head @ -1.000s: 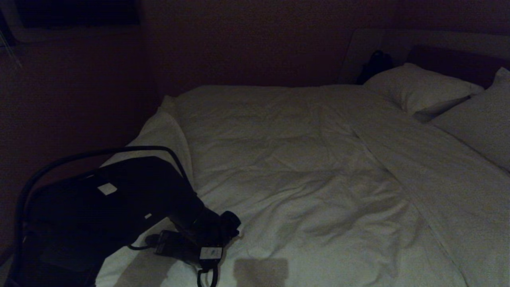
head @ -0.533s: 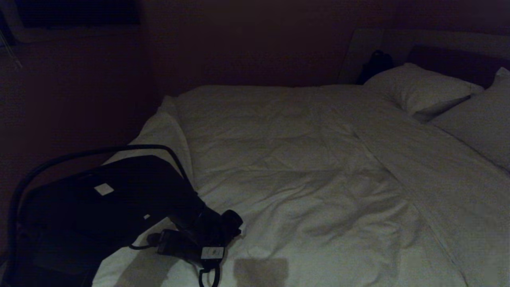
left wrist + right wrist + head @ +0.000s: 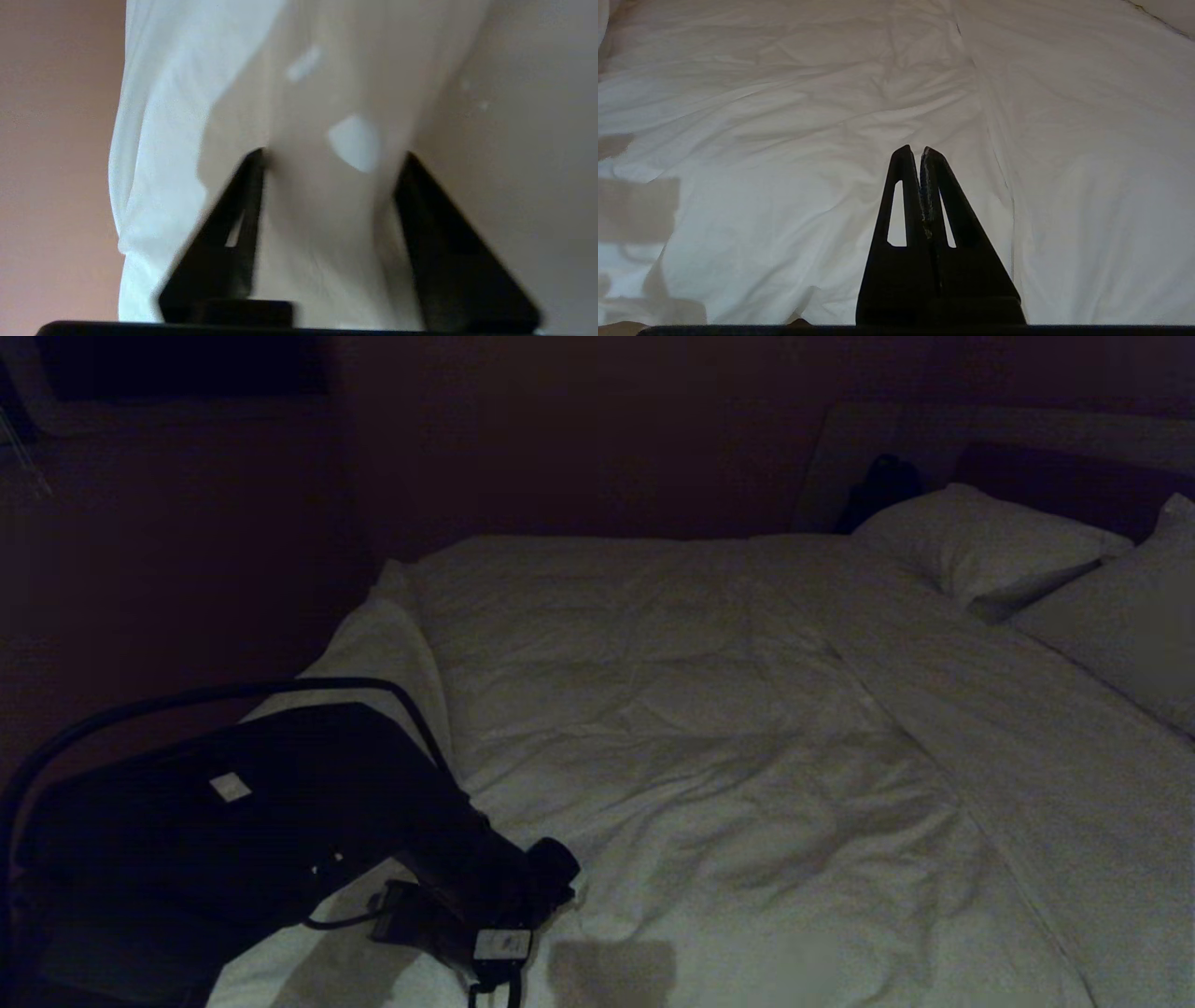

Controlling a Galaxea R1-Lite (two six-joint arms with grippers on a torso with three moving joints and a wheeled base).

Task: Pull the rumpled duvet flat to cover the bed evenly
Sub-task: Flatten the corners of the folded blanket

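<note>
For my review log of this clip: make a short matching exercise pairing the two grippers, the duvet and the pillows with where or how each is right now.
Things:
1. left gripper
2. right gripper
3. duvet
4. pillows

States or places:
A. at the head of the bed, by the dark headboard
B. fingers pressed together, nothing between them
C. creased, spread across the bed
D. fingers apart, a fold of white cloth between them

Pairs: 1-D, 2-B, 3-C, 4-A
</note>
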